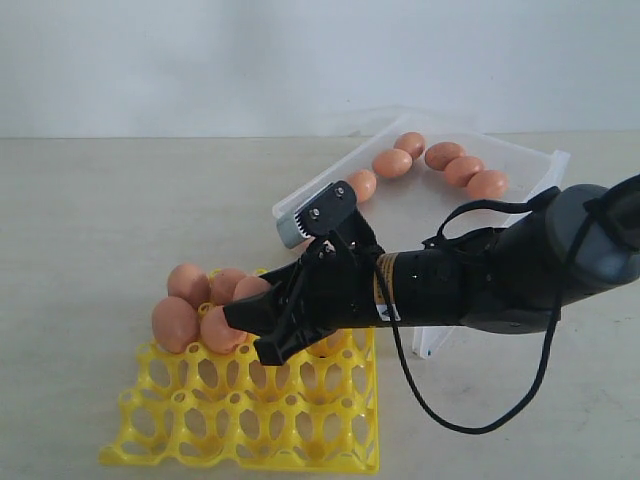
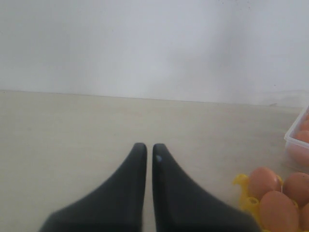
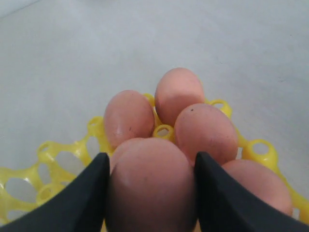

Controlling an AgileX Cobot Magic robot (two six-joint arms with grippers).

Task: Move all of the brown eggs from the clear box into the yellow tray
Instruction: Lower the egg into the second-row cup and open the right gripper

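Note:
My right gripper [image 1: 250, 330] [image 3: 151, 166] is shut on a brown egg [image 3: 152, 186] [image 1: 218, 330], low over the back row of the yellow tray [image 1: 250, 420] [image 3: 58, 154]. Several more brown eggs [image 1: 188, 283] [image 3: 178, 94] sit in the tray's cups just beyond and beside the held one. The clear box [image 1: 530, 165] lies at the back right with several brown eggs [image 1: 392, 162] along its far side. My left gripper [image 2: 149, 151] is shut with nothing between its fingers, over bare table left of the tray; it is outside the exterior view.
The right arm [image 1: 500, 270] reaches across the front of the clear box, with a black cable [image 1: 545, 370] looping below it. In the left wrist view the tray corner [image 2: 241, 182] and the box edge [image 2: 295, 140] lie at the side. A white wall stands behind the table.

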